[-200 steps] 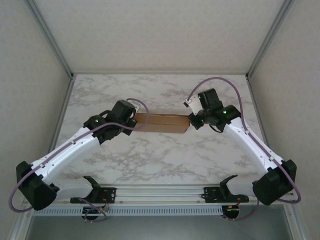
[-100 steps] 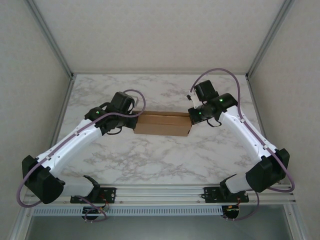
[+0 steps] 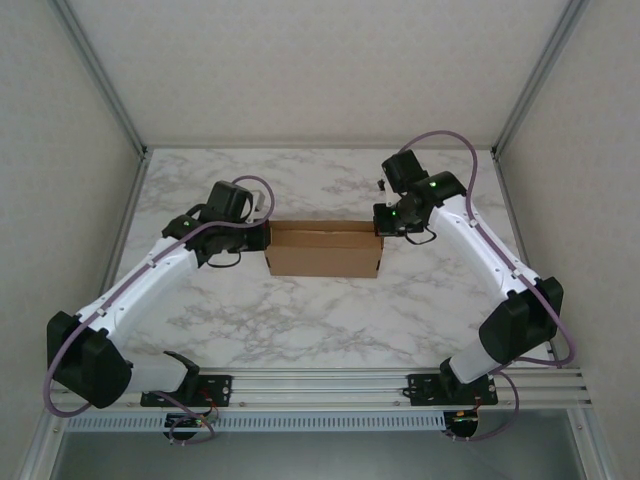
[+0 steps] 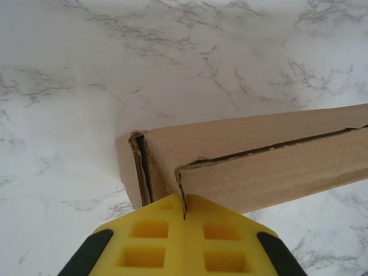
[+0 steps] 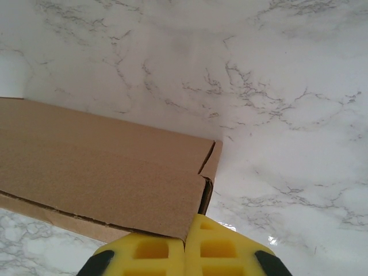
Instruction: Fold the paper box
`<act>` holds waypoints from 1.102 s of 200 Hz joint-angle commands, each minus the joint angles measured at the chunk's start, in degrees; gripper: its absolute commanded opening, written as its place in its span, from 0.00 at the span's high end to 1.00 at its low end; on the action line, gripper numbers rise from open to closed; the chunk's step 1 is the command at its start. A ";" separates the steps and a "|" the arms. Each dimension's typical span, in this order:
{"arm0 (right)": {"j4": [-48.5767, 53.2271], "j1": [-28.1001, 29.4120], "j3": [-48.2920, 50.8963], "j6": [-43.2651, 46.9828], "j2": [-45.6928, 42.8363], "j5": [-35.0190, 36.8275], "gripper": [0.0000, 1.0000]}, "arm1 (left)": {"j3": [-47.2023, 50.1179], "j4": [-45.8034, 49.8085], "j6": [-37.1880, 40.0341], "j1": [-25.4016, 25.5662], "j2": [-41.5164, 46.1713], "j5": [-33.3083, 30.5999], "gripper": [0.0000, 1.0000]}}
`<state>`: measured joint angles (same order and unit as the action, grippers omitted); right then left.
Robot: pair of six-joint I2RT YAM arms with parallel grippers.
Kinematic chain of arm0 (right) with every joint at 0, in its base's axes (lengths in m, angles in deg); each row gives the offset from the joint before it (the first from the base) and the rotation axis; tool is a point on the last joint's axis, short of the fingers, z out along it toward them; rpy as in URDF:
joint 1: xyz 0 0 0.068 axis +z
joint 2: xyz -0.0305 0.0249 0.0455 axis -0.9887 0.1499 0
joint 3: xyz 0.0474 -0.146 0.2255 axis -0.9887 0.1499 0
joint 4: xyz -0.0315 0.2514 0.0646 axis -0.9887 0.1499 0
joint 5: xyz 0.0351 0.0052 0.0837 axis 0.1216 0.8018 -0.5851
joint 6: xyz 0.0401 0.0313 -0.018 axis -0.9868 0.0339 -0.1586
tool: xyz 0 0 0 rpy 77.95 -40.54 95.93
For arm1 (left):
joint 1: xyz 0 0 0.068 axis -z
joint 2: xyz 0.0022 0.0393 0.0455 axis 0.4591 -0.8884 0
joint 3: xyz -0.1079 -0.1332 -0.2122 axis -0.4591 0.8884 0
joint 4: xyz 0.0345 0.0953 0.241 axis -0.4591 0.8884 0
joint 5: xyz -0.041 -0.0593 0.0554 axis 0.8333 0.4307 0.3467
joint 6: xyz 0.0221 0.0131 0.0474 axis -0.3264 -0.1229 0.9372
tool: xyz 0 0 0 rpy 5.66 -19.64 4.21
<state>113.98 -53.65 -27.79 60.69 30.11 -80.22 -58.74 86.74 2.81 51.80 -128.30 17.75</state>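
Two claws (image 4: 185, 208) (image 5: 185, 231) grip the plain paper box (image 3: 323, 252).

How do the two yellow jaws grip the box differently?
On the paper box, left gripper pinches the left end, right gripper the right end. Beside the left gripper the corner gapes with dark slits; beside the right gripper one small gap shows. Both are shut on cardboard.

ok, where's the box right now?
Top view, centre: the box spans between the left gripper at its left end and the right gripper at its right.
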 commanded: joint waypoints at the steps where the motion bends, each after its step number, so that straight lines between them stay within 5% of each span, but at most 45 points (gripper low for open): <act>1: -1.00 -0.28 -0.13 -1.82 0.93 -0.94 1.00 | 0.27 -0.19 -0.11 -0.56 1.00 3.13 0.97; 56: -1.75 -1.47 -0.94 -6.14 1.64 -3.34 0.97 | -1.13 0.99 0.87 -0.83 0.81 3.04 0.99; 125: -1.33 -0.84 2.56 3.31 1.49 5.91 0.99 | -4.54 3.98 2.83 -0.83 1.13 -4.64 0.97; 220: -2.30 -0.79 3.15 4.78 1.03 5.78 0.99 | -3.42 4.33 3.65 -0.91 0.80 -8.18 0.95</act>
<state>109.11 -54.44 -26.11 64.71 31.23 -76.72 -62.23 90.04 5.82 51.34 -128.28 13.79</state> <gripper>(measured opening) 0.033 0.054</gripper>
